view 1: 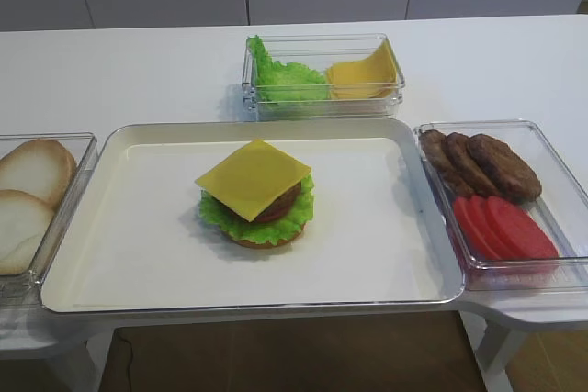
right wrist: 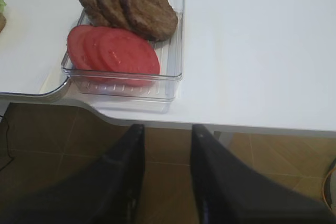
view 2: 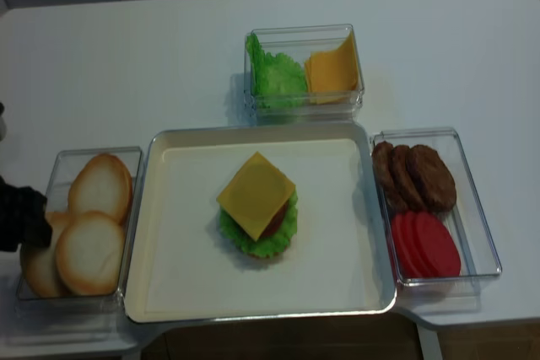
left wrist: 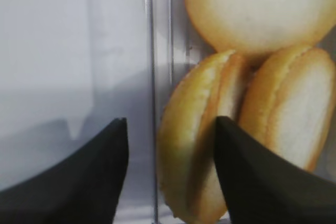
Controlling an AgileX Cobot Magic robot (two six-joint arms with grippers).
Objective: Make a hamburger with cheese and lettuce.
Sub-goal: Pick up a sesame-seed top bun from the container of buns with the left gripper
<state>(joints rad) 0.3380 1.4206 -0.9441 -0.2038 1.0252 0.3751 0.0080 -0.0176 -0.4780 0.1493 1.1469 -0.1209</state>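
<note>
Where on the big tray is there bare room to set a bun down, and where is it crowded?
The tray is bare all round the hamburger: broad strips left and right of it, narrower ones front and back. The bun box, lettuce box and patty box are full.

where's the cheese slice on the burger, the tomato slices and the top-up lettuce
cheese (view 1: 254,178): first exterior high view, middle of the yellow square topping the stack
tomato slices (right wrist: 113,51): right wrist view, middle red slice in the clear bin
loose lettuce (view 2: 276,77): second exterior high view, centre of the leaves in the back bin
</note>
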